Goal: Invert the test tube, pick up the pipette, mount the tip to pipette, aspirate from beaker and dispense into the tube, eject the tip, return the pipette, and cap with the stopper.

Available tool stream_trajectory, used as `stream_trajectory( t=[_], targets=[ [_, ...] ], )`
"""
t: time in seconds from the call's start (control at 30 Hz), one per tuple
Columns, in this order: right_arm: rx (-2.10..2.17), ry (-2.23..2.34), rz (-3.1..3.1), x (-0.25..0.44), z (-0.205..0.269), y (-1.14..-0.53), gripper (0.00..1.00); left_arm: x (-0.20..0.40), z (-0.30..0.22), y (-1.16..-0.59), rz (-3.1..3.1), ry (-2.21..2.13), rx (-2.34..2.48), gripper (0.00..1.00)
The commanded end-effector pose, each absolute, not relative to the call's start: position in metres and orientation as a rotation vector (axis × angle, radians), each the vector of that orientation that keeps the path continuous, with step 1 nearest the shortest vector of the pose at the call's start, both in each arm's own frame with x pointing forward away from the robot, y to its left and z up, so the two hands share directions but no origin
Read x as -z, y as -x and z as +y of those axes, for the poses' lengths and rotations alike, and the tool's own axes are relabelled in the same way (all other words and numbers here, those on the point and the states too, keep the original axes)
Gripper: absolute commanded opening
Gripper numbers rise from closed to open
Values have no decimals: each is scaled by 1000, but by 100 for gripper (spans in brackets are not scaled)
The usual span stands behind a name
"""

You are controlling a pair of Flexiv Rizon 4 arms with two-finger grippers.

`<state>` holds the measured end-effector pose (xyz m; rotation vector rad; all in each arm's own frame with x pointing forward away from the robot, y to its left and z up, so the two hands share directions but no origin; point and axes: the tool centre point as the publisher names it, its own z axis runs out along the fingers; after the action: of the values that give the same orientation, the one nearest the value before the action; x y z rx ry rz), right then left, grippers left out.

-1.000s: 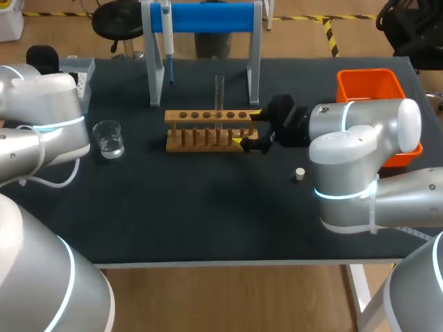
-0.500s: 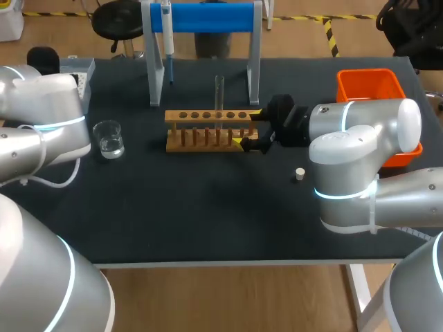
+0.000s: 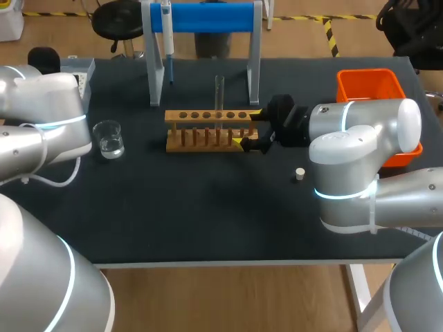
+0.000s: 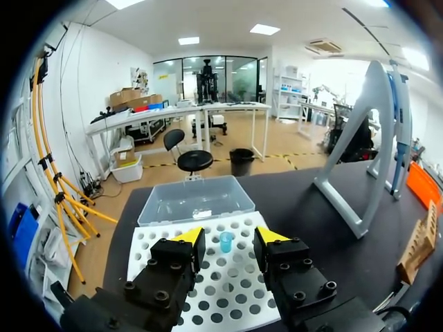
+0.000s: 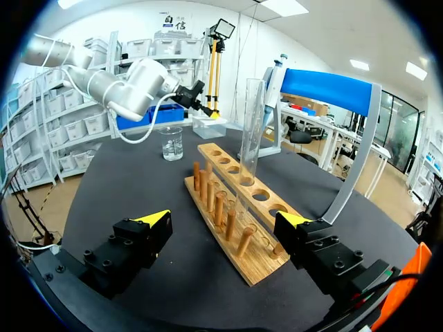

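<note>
Released and spread wide, the right fingers (image 5: 144,234) flank the near end of the wooden rack (image 5: 239,228), with a gap on each side; seen from above, their yellow tips lie at the rack's right end. The test tube (image 3: 219,93) stands upright in a hole of the rack, clear of both fingers. The left fingers (image 4: 181,250) are likewise parted, holding nothing, above a white perforated tray (image 4: 242,280); a single blue pipette tip (image 4: 226,242) stands in the tray in line with the gap between them, and a clear box (image 4: 196,199) lies just beyond. The pipette (image 3: 166,28) hangs on the blue-topped stand (image 3: 208,16) behind the rack. The beaker (image 3: 109,138), holding clear liquid, sits on the tabletop (image 3: 208,214) left of the rack; the stopper (image 3: 300,173) lies near the right arm (image 3: 360,145), with an orange bin (image 3: 367,73) at the far right corner
</note>
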<state>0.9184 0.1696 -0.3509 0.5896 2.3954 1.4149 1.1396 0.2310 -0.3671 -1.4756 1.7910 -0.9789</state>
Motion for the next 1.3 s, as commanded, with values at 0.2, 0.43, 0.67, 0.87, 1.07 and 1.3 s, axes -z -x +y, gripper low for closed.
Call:
stream_trajectory(
  t=[0.2,0.43,0.67,0.87,1.07,1.3],
  targets=[
    [-1416,-589,2396,351,170,-919,100,368,230,-1144,1789,1469,974,44],
    [-1416,-589,2396,351,170,-919,100,368,231,-1145,1792,1472,972,43],
    [-1416,-589,2396,351,170,-919,100,368,231,-1146,1791,1472,973,32],
    [-1416,-589,2396,351,170,-919,100,369,232,-1146,1792,1474,972,30],
    [-1416,-589,2396,351,170,-919,100,369,233,-1147,1794,1476,971,29],
    [-1416,-589,2396,351,170,-919,100,370,234,-1148,1791,1478,966,23]
  ],
)
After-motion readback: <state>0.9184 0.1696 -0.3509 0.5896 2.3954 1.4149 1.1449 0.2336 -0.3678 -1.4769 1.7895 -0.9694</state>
